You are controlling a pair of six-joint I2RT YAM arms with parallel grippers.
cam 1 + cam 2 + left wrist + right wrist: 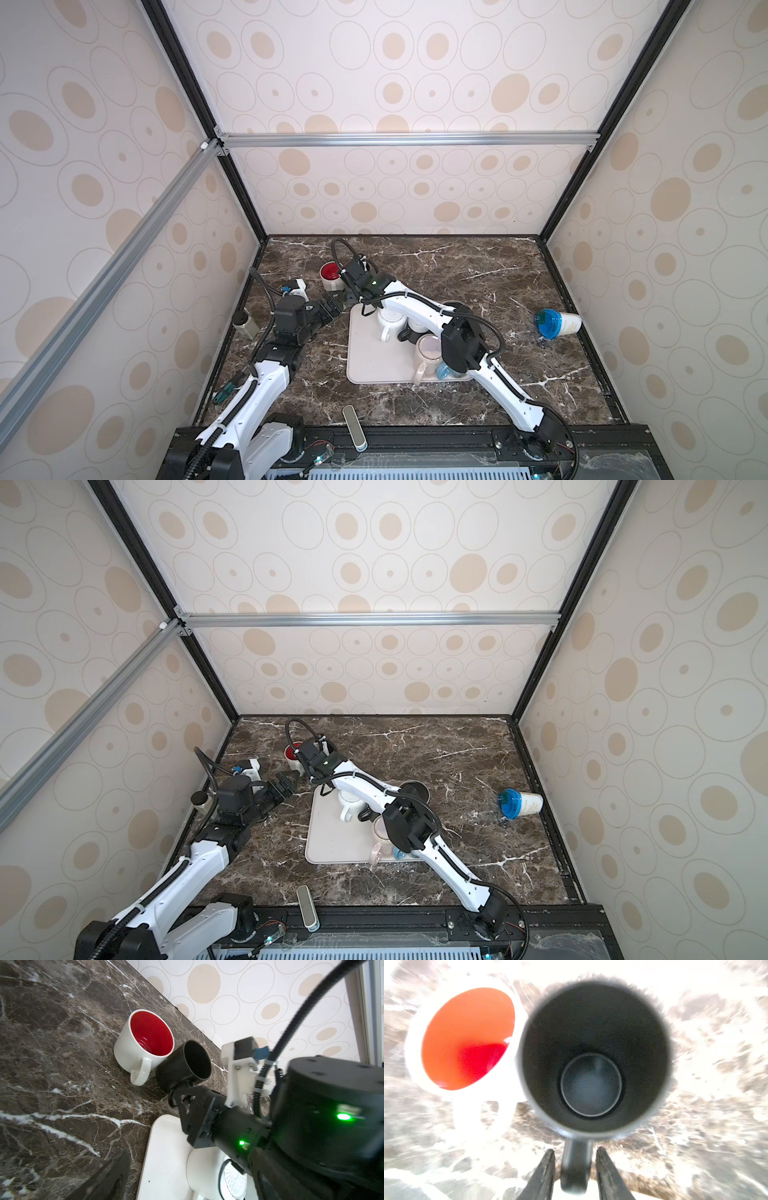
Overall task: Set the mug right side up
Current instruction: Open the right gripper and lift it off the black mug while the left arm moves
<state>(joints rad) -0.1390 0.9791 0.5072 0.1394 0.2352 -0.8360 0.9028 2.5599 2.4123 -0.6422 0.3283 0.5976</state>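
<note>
The black mug [182, 1066] stands mouth-up on the marble table, touching a white mug with a red inside [143, 1043]. In the right wrist view I look straight down into the black mug [593, 1057]. Its handle [575, 1165] lies between my right gripper [575, 1150] fingers, with a slim gap on each side, so the jaws are open. In both top views the right wrist hides the black mug beside the red-lined mug [331, 272] [293, 752]. My left gripper [338, 301] [291, 780] hovers open and empty just left of the tray's far corner.
A white tray [365, 357] in the middle carries an upside-down white mug [390, 322], a pink mug [428, 353] and other cups under the right arm. A blue-lidded cup [557, 323] lies on its side at the right. A small jar [245, 324] stands by the left wall.
</note>
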